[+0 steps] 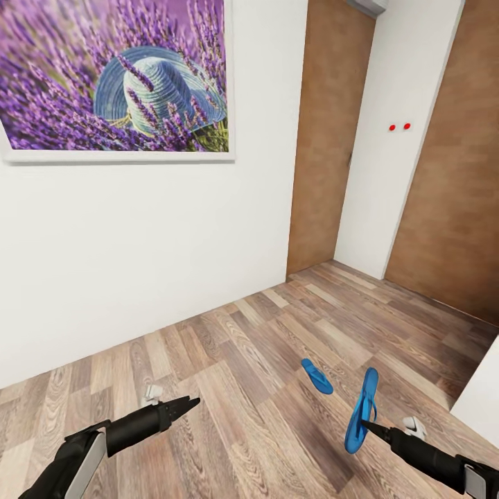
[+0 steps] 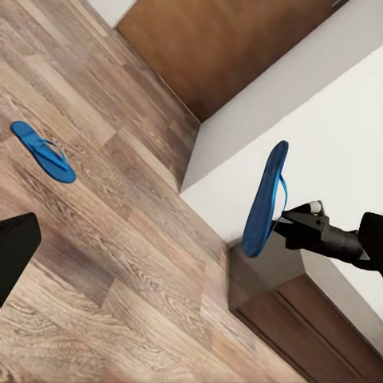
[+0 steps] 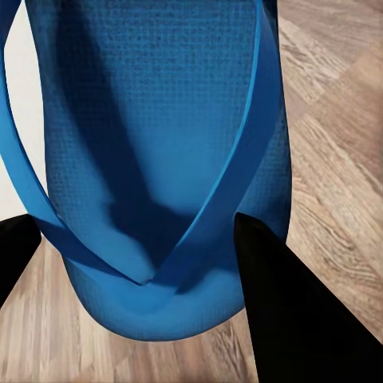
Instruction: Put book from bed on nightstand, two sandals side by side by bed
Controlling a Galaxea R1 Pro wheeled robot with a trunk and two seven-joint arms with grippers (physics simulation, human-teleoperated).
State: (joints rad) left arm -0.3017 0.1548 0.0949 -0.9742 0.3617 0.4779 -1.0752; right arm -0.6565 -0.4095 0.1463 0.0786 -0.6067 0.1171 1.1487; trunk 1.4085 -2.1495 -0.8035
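Observation:
My right gripper (image 1: 365, 424) is shut on one bright blue sandal (image 1: 362, 407), which hangs on edge above the wood-plank floor. That sandal (image 3: 152, 159) sits between the two black fingers, straps facing the camera. The left wrist view shows the same held sandal (image 2: 266, 199) with the right gripper (image 2: 284, 224) behind it. The other sandal (image 1: 317, 375) lies flat on the floor a little to the left and farther off, also seen as a flat sandal (image 2: 44, 152). My left gripper (image 1: 188, 404) hovers open and empty at the lower left. Bed and book are out of view; a nightstand shows at the lower right of the left wrist view.
A white wall with a lavender picture (image 1: 114, 76) stands ahead on the left. Brown wooden doors (image 1: 326, 138) and a white wall corner (image 1: 395, 152) close off the back right. A white surface (image 1: 479, 402) juts in at the right edge.

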